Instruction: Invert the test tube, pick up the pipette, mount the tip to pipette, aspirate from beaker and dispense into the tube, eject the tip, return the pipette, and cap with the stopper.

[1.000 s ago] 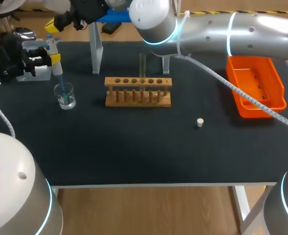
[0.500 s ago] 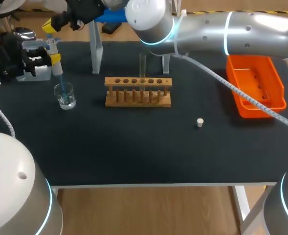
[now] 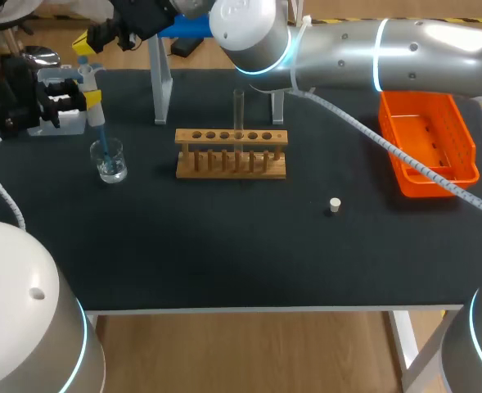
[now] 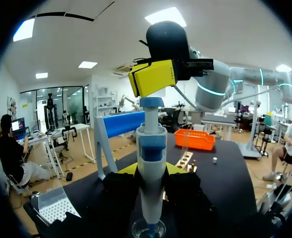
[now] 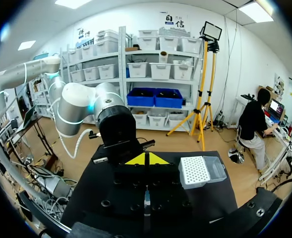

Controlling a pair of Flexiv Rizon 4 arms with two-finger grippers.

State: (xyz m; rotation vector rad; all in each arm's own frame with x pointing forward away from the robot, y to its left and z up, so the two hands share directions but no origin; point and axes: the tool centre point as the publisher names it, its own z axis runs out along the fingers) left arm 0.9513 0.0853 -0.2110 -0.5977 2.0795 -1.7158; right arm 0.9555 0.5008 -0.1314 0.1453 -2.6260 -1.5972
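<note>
Holding the pipette (image 4: pixel 151 148) upright, the left gripper (image 3: pixel 90 98) is clenched on its body, and the blue tip (image 3: pixel 101 137) is lowered into the beaker (image 3: pixel 108 160), which stands beside the wooden rack (image 3: pixel 231 153) on the left arm's side. The right gripper (image 4: pixel 153 78), brought across behind the rack, is seen with its yellow fingertips pressed together on nothing, poised directly over the plunger (image 4: pixel 150 102); whether contact is made cannot be told. Compared with a second ago, the right arm's elbow is displaced slightly toward the beaker side of the rack, while pipette, beaker and left gripper are unchanged. The step is judged to be aspiration: alignment over the plunger is being refined, and liquid is probably not yet drawn. The test tube (image 3: pixel 239 110) is stood mouth-up in the rack, awaiting the dispense. The stopper (image 3: pixel 335 205) is left lying in front of the rack toward the right arm's side, untouched; the orange tray (image 3: pixel 470 155) is set further out on that side.
</note>
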